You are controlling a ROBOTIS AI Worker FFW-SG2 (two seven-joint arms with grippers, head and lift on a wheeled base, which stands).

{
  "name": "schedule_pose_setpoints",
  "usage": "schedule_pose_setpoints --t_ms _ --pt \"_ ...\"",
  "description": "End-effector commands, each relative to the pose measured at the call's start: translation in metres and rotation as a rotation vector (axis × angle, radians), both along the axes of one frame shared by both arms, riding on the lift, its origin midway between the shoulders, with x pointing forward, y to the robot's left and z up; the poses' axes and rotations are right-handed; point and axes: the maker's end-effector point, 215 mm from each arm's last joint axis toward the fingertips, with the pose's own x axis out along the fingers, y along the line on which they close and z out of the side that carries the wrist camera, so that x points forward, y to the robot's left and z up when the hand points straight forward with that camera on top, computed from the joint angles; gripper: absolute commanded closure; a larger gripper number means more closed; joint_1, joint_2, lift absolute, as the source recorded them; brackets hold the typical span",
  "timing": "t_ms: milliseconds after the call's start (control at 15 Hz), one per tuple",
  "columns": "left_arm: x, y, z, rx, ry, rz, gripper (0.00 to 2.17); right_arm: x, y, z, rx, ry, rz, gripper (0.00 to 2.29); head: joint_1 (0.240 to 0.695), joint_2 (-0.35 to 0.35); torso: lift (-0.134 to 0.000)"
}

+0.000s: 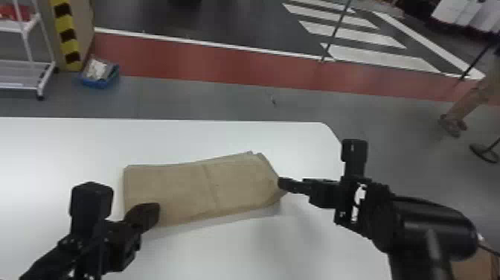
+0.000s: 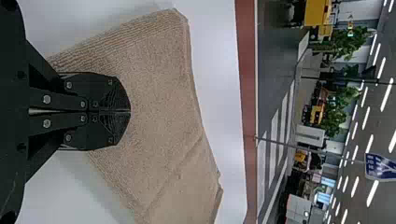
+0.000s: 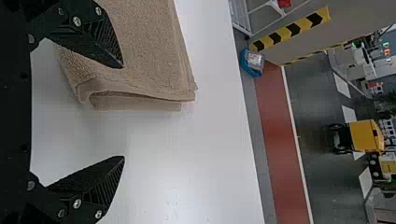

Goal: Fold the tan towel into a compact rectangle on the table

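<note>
The tan towel [image 1: 186,186] lies on the white table as a folded, layered strip with a crease across its middle. My left gripper [image 1: 148,214] is over the towel's near left corner; in the left wrist view the same gripper [image 2: 130,111] has its fingers together above the towel [image 2: 159,88], and whether cloth is pinched is hidden. At the towel's right end is my right gripper [image 1: 284,183]. Seen from the right wrist, that gripper [image 3: 123,112] stands open, one finger over the towel [image 3: 144,51] and the other over bare table, beside the layered end.
The white table [image 1: 223,137] extends around the towel, with its far right corner rounded. Beyond it on the floor are a blue bin [image 1: 98,76], a white wheeled rack [image 1: 28,67] and a striped post [image 1: 67,35].
</note>
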Motion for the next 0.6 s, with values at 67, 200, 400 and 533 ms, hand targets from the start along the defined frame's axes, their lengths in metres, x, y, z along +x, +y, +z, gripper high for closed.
schedule_pose_setpoints --t_ms 67,200,400,533 --pt "-0.002 0.002 -0.002 0.002 0.003 0.002 1.30 0.028 -0.001 -0.014 0.060 0.002 -0.037 0.28 0.695 -0.324 -0.124" --pt "-0.002 0.004 -0.002 0.004 0.003 0.005 1.30 0.042 0.000 -0.017 0.088 0.007 -0.045 0.29 0.695 -0.317 -0.124" --pt "0.002 0.009 -0.001 0.007 0.000 0.012 1.30 0.053 0.012 -0.014 0.114 0.007 -0.028 0.36 0.695 -0.305 -0.124" --pt "0.005 0.009 -0.001 0.009 -0.002 0.011 1.30 0.060 0.013 -0.011 0.105 0.006 -0.024 0.41 0.695 -0.294 -0.124"
